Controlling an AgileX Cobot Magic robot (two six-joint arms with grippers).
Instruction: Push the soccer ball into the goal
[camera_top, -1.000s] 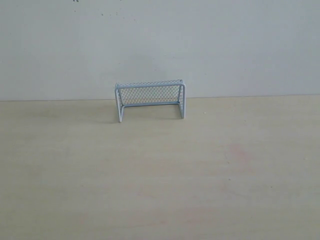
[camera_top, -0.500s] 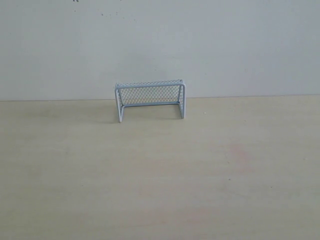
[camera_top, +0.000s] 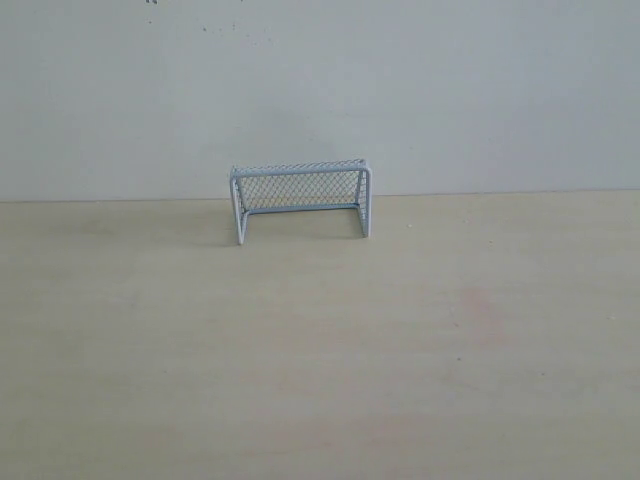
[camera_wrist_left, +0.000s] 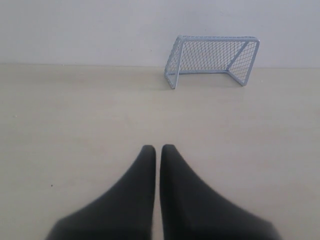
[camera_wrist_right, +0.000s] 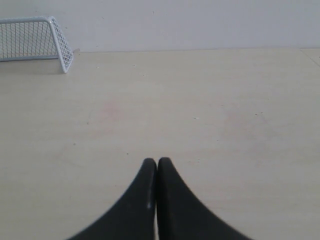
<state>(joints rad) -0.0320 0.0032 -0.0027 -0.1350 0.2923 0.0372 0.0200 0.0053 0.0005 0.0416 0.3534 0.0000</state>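
Note:
The goal (camera_top: 300, 198), a pale blue-white wire frame with mesh netting, stands on the light wooden table against the white wall, its mouth facing the camera. It also shows in the left wrist view as the goal (camera_wrist_left: 212, 59) and at the edge of the right wrist view as the goal (camera_wrist_right: 35, 41). The soccer ball is out of view in every frame. My left gripper (camera_wrist_left: 158, 148) is shut with nothing between its black fingers, well short of the goal. My right gripper (camera_wrist_right: 157, 161) is shut and holds nothing. Neither gripper appears in the exterior view.
The light wooden table (camera_top: 320, 350) runs back to a plain white wall (camera_top: 320, 90). A faint pinkish stain (camera_top: 478, 305) marks the tabletop to the right of the middle.

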